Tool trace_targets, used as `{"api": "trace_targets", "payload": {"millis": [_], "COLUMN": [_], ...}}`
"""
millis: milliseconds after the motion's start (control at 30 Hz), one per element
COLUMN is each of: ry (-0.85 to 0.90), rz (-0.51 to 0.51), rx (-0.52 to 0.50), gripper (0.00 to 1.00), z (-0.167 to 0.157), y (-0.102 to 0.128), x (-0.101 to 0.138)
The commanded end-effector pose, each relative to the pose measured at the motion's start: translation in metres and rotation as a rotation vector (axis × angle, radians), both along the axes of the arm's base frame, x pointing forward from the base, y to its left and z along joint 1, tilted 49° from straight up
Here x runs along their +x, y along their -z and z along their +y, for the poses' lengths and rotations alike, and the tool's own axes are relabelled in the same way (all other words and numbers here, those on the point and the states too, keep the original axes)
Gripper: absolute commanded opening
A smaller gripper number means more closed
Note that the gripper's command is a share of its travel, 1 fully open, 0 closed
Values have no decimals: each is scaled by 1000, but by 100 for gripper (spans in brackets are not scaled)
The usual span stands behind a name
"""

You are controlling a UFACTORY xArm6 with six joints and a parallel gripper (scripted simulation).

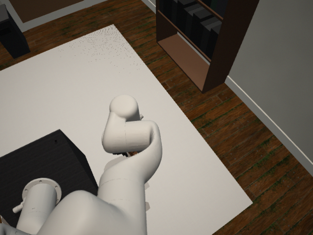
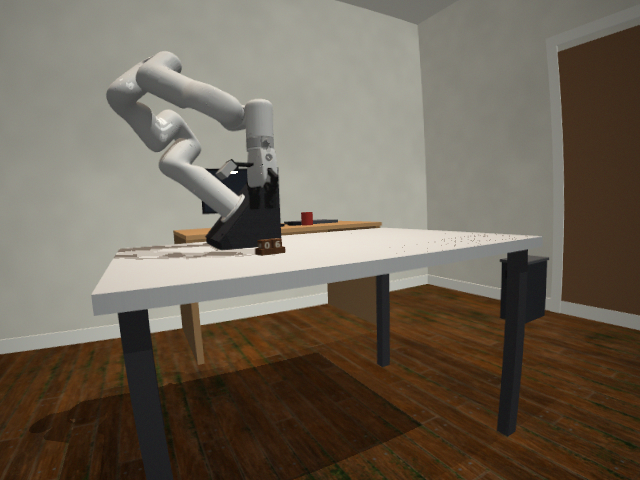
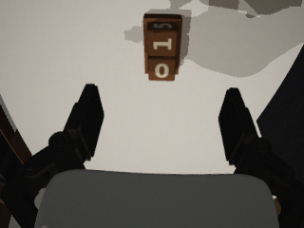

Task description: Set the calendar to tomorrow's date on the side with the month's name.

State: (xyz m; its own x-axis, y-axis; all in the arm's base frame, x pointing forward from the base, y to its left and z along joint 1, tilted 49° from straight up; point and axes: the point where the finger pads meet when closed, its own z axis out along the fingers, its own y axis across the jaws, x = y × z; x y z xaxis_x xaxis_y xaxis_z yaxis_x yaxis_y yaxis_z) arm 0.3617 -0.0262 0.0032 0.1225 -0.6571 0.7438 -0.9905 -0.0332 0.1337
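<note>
The small brown wooden calendar (image 2: 269,246) stands on the white table in front of the arm's black base. In the exterior view its two cubes stand side by side in the tray, and the faces towards that camera look like 0 and 6. In the wrist view the calendar (image 3: 162,46) lies below and ahead of the fingers, and the cubes' top faces show 1 and 0. My gripper (image 3: 161,101) is wide open and empty, raised above the calendar and apart from it; it also shows in the exterior view (image 2: 263,195). In the top view the arm hides nearly all of the calendar (image 1: 132,153).
The black base block (image 1: 37,161) sits close behind the calendar. The table's right edge (image 1: 202,136) is a short way off. A bookshelf (image 1: 202,37) stands on the floor beyond the table. A desk with a red mug (image 2: 307,218) stands behind the table.
</note>
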Motion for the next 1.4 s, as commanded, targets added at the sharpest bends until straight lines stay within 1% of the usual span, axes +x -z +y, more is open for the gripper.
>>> {"api": "trace_targets", "payload": {"millis": [0, 433, 667, 1367], "ry": [-1, -1, -1, -1], "rz": [-2, -2, -2, -2], "rx": [1, 1, 1, 1], "gripper": [100, 100, 100, 100], "z": [7, 45, 49, 49], "y": [-6, -39, -43, -43], "x": [2, 5, 5, 5]}}
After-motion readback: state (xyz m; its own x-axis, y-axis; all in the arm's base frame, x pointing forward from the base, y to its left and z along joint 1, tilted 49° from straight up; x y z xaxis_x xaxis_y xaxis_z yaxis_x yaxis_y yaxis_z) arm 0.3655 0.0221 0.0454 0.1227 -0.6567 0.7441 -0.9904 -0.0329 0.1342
